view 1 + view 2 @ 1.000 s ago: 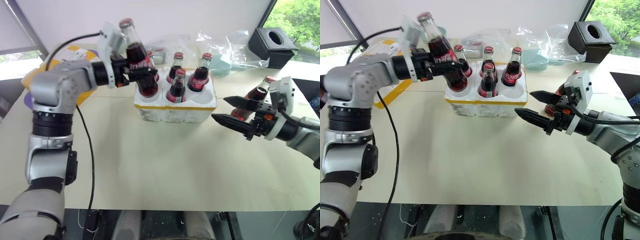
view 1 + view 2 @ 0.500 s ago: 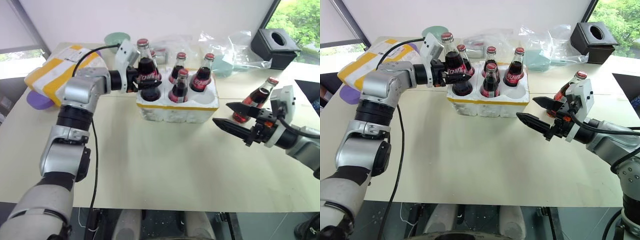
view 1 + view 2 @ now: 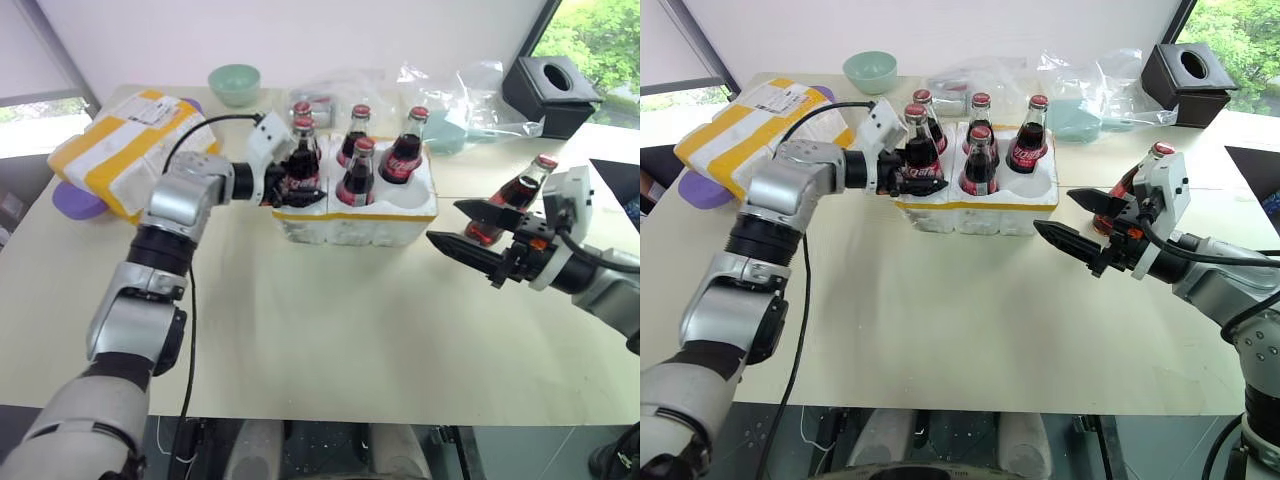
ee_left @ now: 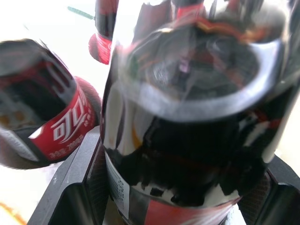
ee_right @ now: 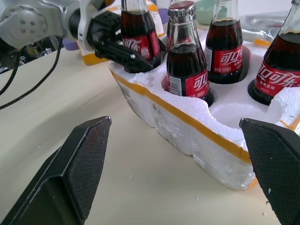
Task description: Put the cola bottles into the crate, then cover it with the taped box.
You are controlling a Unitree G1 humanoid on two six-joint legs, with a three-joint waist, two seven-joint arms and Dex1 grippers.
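I see left tool (image 3: 908, 178) has lowered gripped cola bottle (image 3: 921, 152) into crate (image 3: 975, 205) front-left well; right tool (image 3: 1080, 218) unchanged, wide, empty.

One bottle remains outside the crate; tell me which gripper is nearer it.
Right. The right gripper hovers open just beside the loose bottle; the left gripper is across the crate, holding another bottle.

Showing silver-grey jointed arm shells with black ribbed bands, trailing a thin black cable along the left arm (image 3: 165, 225), and carrying black textured wedge fingers (image 5: 77, 164) behind white wrist housings with small orange accents.
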